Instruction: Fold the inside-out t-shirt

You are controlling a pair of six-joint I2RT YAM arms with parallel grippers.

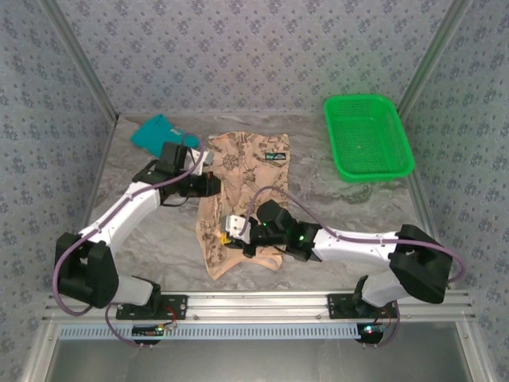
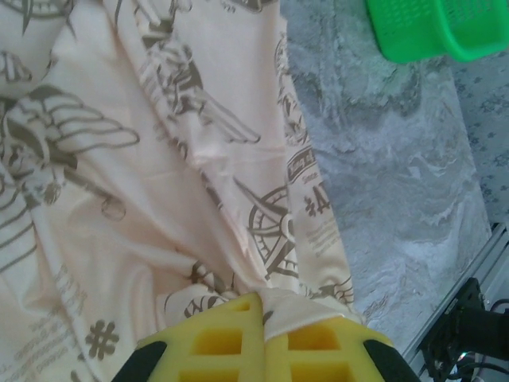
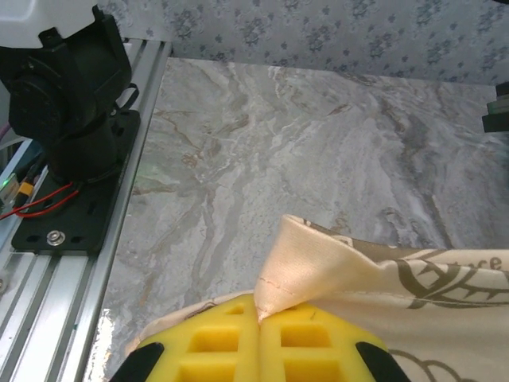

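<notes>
Inside-out t-shirt (image 1: 246, 159): pinched centre frame by left jaws and right jaws, each clenched on a thin fold. Could slip free under uneven pull, bunching cloth.

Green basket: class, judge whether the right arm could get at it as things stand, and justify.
Probably not yet: the right gripper is shut on a fold of the inside-out t-shirt. The table between it and the green basket lies bare, so nothing blocks the way once it lets go.
</notes>
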